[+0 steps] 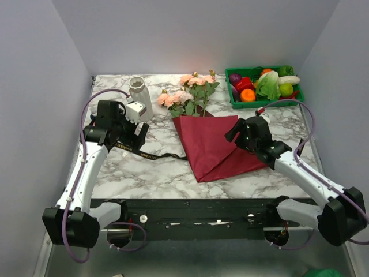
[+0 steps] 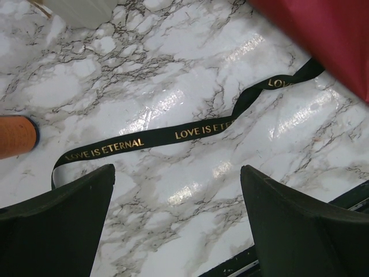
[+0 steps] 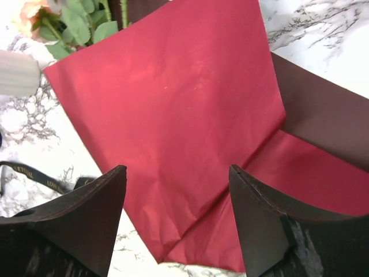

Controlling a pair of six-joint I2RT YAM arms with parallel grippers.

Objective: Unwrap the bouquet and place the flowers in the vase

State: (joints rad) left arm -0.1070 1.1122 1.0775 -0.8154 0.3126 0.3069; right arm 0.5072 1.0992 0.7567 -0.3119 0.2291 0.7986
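Note:
The bouquet is undone. Its dark red paper (image 1: pixel 210 147) lies partly spread on the marble, and the black ribbon (image 1: pixel 158 154) lies loose to its left. The peach roses and leaves of the flowers (image 1: pixel 187 95) stick out past the paper's far edge, their stems running under it. The white ribbed vase (image 1: pixel 139 97) stands upright at the back left. My right gripper (image 1: pixel 232 134) hovers open over the red paper (image 3: pixel 173 98) with nothing between its fingers. My left gripper (image 1: pixel 134 138) is wide open and empty, above bare marble just near the ribbon (image 2: pixel 173 134).
A green crate (image 1: pixel 230 92) of vegetables sits at the back right. An orange bottle (image 2: pixel 14 135) lies at the left edge of the left wrist view. The vase (image 3: pixel 17 72) and the flowers (image 3: pixel 75 23) show at the right wrist view's upper left.

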